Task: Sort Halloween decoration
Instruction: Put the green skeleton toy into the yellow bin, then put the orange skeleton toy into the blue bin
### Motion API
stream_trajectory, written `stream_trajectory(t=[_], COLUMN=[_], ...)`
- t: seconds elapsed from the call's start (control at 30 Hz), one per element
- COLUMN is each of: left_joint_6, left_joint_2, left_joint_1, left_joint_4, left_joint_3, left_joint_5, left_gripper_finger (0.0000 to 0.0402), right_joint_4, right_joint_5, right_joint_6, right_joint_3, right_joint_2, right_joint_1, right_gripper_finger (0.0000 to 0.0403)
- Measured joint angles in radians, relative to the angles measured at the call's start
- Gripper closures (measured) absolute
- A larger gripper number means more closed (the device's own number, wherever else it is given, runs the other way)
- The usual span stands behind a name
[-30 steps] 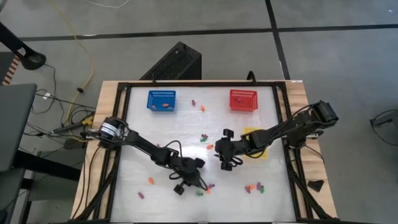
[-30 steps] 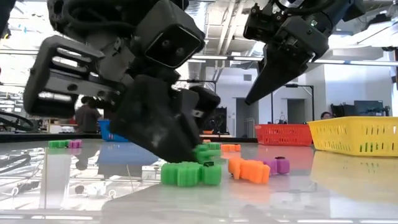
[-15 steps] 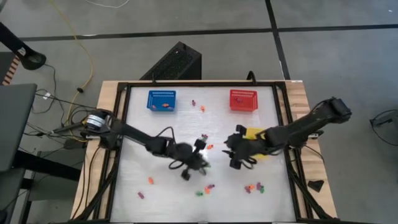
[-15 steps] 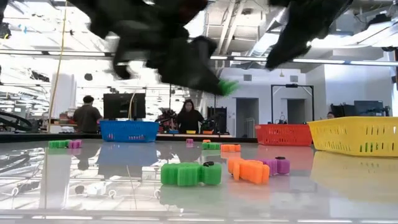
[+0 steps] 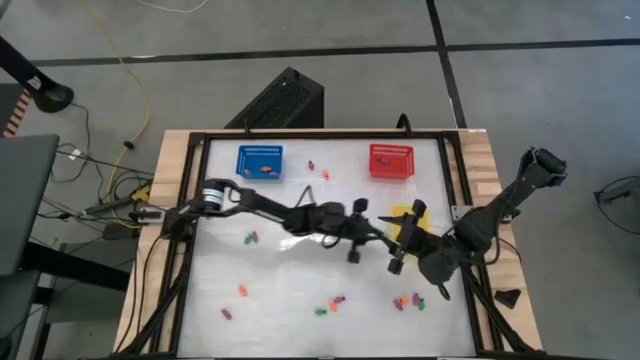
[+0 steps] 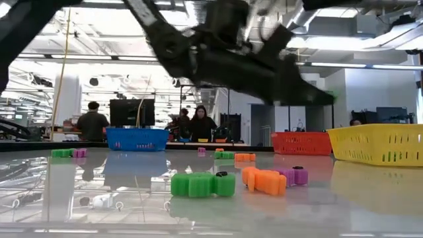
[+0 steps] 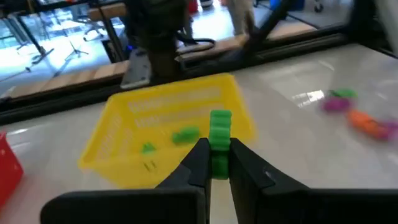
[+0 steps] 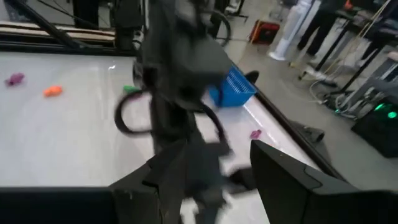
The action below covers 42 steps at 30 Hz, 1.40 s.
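Left arm carries a green trinket toward the yellow basket [image 5: 408,213].

The left arm stretches across the white table [image 5: 280,290] from its left edge, its left gripper [image 7: 214,163] just short of the yellow basket, fingers pressed together on a small green trinket [image 7: 219,134], a ridged, stacked-looking piece standing upright between the tips. The right gripper [image 5: 398,262] hangs just beside the yellow basket on its near side, fingers spread and holding nothing. Inside the yellow basket lie more green bits [image 7: 185,135]. Well away from it, nearer the table's front, sit a chunky green piece [image 6: 202,184], an orange one [image 6: 266,180] and a purple one [image 6: 297,175], close together, all knobbly.
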Motion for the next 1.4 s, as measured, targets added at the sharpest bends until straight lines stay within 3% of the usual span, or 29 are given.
stream_trajectory(t=[0.3, 0.7, 0.8, 0.97, 1.1, 1.2, 1.33, 1.4], left_joint_6=[-0.033, 0.076, 0.088, 0.129, 0.115, 0.037, -0.132, -0.212], left_joint_2=[0.168, 0.136, 0.069, -0.095, -0.245, -0.351, -0.499, -0.595], left_joint_1=[0.026, 0.026, 0.028, 0.037, 0.029, 0.017, -0.005, -0.025], left_joint_4=[-0.184, -0.352, -0.499, -0.916, -1.285, -1.553, -1.784, -1.803], left_joint_3=[0.315, 0.342, 0.342, 0.340, 0.340, 0.339, 0.254, 0.148], left_joint_5=[0.039, -0.006, -0.044, -0.112, -0.354, -0.496, -0.536, -0.539], left_gripper_finger=[0.0376, 0.0243, 0.0221, 0.0214, 0.0224, 0.0234, 0.0245, 0.0250], right_joint_4=[-0.018, -0.053, -0.052, -0.053, -0.054, -0.055, -0.056, -0.054], right_joint_5=[0.025, 0.076, 0.076, 0.076, 0.072, 0.056, 0.036, 0.022], right_joint_6=[-0.020, -0.021, -0.020, -0.018, -0.011, 0.001, 0.007, 0.006], right_joint_3=[0.000, 0.000, 0.000, 0.000, 0.000, 0.000, 0.000, 0.000], right_joint_2=[-0.017, -0.018, -0.018, -0.018, -0.018, -0.009, 0.016, 0.031], right_joint_1=[0.062, 0.105, 0.106, 0.105, 0.105, 0.103, 0.087, 0.078], right_gripper_finger=[0.0198, 0.0198, 0.0198, 0.0198, 0.0198, 0.0198, 0.0198, 0.0198])
